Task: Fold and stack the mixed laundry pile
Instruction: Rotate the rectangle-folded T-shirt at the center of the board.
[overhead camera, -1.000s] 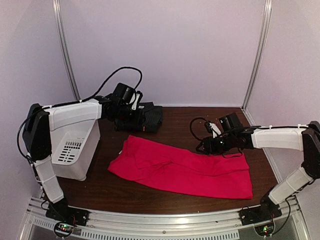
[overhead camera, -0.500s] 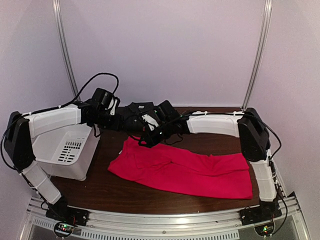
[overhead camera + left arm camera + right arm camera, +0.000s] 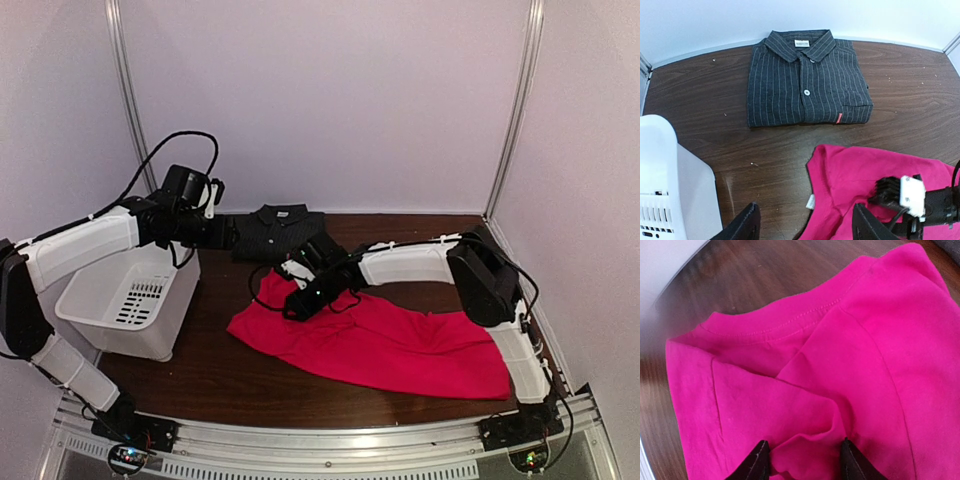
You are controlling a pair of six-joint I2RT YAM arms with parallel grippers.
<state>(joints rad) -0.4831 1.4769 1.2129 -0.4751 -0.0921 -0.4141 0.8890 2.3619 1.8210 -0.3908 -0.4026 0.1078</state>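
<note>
From above, the dark pinstriped button-up shirt (image 3: 280, 228) lies folded at the back of the brown table (image 3: 220, 372), close to the rear wall. The red T-shirt (image 3: 400, 340) is spread in front of it across the middle and right of the tabletop. The left arm reaches over the white slotted bin (image 3: 120, 300), which stands at the table's left side, and the left gripper (image 3: 222, 234) hangs just beside the shirt's left edge. The right arm bends back across the table, and the right gripper (image 3: 298, 303) sits down on the T-shirt's left end, where the cloth is rumpled. In the left wrist view the left gripper (image 3: 805, 216) has its jaws wide apart with nothing between them, above bare wood and the T-shirt's near edge. Beyond it the shirt (image 3: 807, 80) lies flat and squared, collar toward the wall, buttoned placket up, with a small red tag at its lower hem. The bin's rim (image 3: 660, 165) fills the left corner, and the right gripper (image 3: 900, 195) rests on the T-shirt (image 3: 855, 170) at lower right. In the right wrist view the right gripper (image 3: 802, 452) is part open around a bunched ridge of the T-shirt (image 3: 880, 340), which looks magenta here. Both fingers (image 3: 756, 462) press into the cloth, and the ribbed neckline curves just beyond them.
</note>
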